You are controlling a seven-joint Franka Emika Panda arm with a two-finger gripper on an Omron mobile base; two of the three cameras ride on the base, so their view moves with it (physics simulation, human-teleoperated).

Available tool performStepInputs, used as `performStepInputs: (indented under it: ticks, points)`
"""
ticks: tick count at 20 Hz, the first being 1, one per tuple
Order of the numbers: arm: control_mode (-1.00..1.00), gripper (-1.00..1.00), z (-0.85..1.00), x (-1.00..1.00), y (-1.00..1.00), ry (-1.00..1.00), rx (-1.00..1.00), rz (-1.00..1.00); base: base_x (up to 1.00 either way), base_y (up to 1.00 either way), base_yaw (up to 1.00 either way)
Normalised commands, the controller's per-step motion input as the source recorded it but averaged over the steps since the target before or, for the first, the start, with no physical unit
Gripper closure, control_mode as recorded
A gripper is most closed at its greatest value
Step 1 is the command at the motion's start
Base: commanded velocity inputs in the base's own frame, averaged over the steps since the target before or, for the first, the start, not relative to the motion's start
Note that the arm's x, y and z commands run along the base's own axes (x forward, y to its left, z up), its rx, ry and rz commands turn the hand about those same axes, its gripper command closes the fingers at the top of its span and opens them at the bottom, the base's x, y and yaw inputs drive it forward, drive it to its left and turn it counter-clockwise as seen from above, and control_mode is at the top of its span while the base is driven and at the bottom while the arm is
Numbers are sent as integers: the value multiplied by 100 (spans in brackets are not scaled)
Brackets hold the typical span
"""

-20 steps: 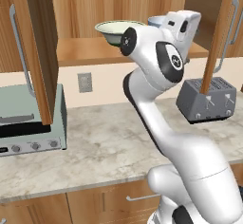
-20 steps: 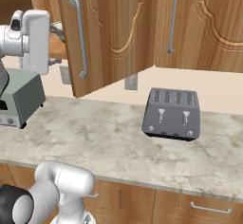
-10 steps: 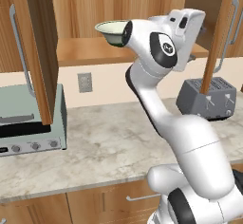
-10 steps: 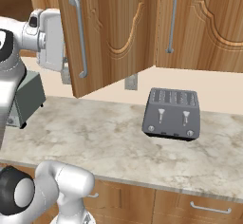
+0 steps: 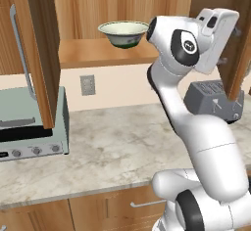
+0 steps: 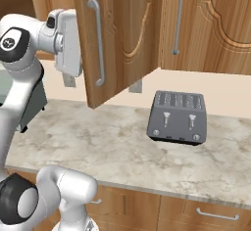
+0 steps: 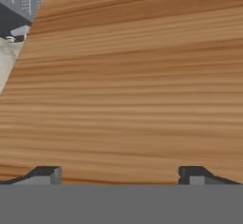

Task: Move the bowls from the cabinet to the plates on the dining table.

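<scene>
Claw (image 7: 118, 174) spread wide, empty, facing cabinet door (image 7: 142, 76), toaster (image 6: 178, 117) beside.

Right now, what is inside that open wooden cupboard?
One cream bowl with a green band sits on the cabinet shelf. The robot's arm covers the shelf's right part, so a second bowl there can't be confirmed.

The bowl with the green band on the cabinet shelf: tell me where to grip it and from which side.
Grip the bowl by its rim, one finger inside and one outside. It stands upright on a small foot on the cabinet shelf, its wall flaring wide. Come from the open front, probably slightly above. The gripper is open, facing wood.
</scene>
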Motion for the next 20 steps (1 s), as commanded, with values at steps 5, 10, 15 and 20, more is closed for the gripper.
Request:
performStepInputs:
  ticks: [5,10,15,20]
  points:
    - [-100,-100,0,-42,-65,0,0,-13,0,0,0]
    - [-100,-100,-5,-20,-71,0,0,-11,0,0,0]
    - [-100,-100,-9,-1,-72,0,0,-10,0,0,0]
    - [-100,-100,-6,3,-39,0,0,-3,0,0,0]
